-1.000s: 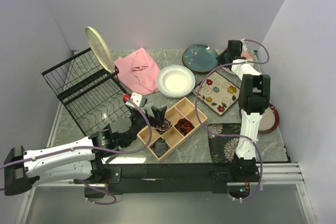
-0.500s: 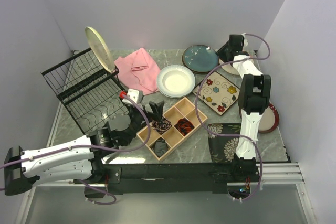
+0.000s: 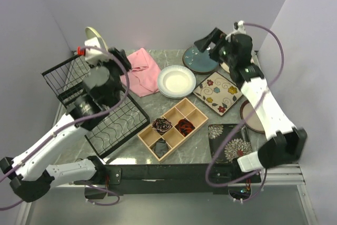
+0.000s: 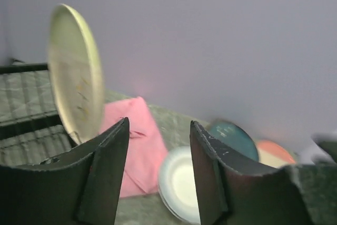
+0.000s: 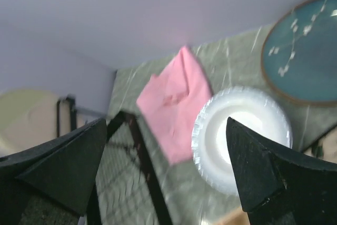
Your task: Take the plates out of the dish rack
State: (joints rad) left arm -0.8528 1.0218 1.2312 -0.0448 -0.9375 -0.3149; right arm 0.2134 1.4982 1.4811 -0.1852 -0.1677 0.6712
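One plate (image 4: pixel 76 72) in dish rack (image 3: pixel 113 125); six plates (image 3: pixel 176 81) on table (image 3: pixel 197 142); left end effector (image 4: pixel 158 130) half-spread, right end effector (image 5: pixel 166 130) wide.

Plate count is seven: five round, with the cream-green plate (image 3: pixel 95 36) upright at ten o'clock, the teal plate (image 3: pixel 197 60) at one, the white plate (image 3: pixel 176 81) at twelve, the pink-cream plate (image 4: pixel 274 154) and the dark red plate (image 3: pixel 248 118) at three. Two are square, the cream floral plate (image 3: pixel 217 92) at two and the black floral plate (image 3: pixel 230 142) at five. There's one dish rack (image 3: pixel 113 125), one pink cloth (image 3: pixel 141 71) and one wooden tray (image 3: pixel 185 110) with eight compartments.

White-and-black arms (image 3: pixel 266 104), purple cables (image 3: pixel 276 34), seemingly matte black jaws
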